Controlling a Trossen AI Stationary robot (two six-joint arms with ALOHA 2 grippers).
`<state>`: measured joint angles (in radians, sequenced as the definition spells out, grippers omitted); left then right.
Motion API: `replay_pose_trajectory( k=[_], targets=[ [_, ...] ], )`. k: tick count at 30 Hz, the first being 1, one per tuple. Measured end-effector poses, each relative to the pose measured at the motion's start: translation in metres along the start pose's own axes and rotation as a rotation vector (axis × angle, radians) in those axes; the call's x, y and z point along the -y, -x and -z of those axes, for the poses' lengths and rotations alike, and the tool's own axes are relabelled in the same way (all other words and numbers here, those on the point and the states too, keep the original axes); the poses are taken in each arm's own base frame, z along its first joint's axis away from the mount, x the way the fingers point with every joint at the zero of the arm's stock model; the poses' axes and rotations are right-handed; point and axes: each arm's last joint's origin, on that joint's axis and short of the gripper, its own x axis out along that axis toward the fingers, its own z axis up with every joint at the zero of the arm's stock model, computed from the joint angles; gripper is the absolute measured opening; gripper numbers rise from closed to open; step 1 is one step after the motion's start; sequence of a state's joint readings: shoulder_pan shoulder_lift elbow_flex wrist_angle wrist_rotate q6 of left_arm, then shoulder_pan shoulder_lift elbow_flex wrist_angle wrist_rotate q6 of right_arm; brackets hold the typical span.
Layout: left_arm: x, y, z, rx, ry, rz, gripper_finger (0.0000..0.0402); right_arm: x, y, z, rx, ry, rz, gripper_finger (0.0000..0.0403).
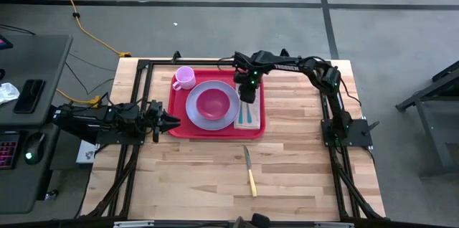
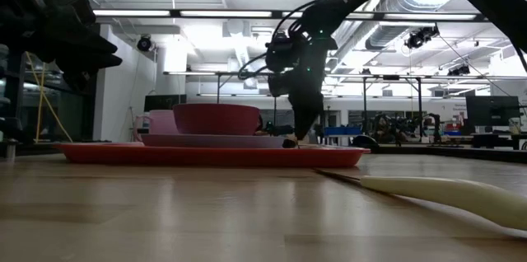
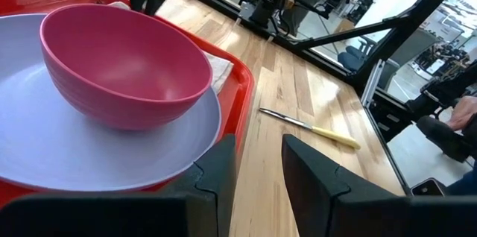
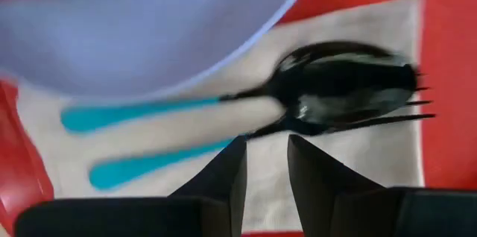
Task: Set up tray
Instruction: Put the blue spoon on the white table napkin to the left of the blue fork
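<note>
— Tray [image 1: 178, 125] status? Where is it?

— Red, on the bench [image 1: 287, 171] at about twelve o'clock from centre, holding plate [image 1: 195, 110], bowl [image 1: 213, 103], cup [image 1: 184, 77], and napkin [image 4: 358, 162] with spoon [image 4: 328, 80] and fork [image 4: 350, 114].

— And the step?

— My right gripper [image 4: 266, 164] hangs over the napkin, fingers slightly spread, pinching nothing; cutlery looks just placed. Left gripper [image 3: 258, 164] waits at the tray's nine o'clock edge, fingers apart.

— Next?

— I'd judge the knife [image 1: 249, 171] at six o'clock: lift clear, reach down.

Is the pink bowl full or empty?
Empty. The left wrist view looks into the pink bowl on the lavender plate and shows only its bare inside.
</note>
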<state>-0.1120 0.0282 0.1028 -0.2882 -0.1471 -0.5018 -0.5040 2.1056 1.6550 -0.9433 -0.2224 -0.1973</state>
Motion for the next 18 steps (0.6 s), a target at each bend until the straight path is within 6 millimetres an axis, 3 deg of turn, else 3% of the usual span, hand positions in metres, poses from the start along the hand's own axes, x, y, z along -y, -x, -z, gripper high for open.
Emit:
replay_pose_trajectory(
  k=[10, 18],
  targets=[
    [0.0, 0.0, 0.0, -0.004, -0.001, -0.001, 0.014, 0.019, 0.004, -0.006, 0.102, -0.164, 0.066, 0.0078],
    [0.0, 0.0, 0.0, -0.003, -0.028, -0.002, 0.014, 0.037, 0.01, -0.011, 0.213, -0.308, 0.015, 0.0078]
  ],
)
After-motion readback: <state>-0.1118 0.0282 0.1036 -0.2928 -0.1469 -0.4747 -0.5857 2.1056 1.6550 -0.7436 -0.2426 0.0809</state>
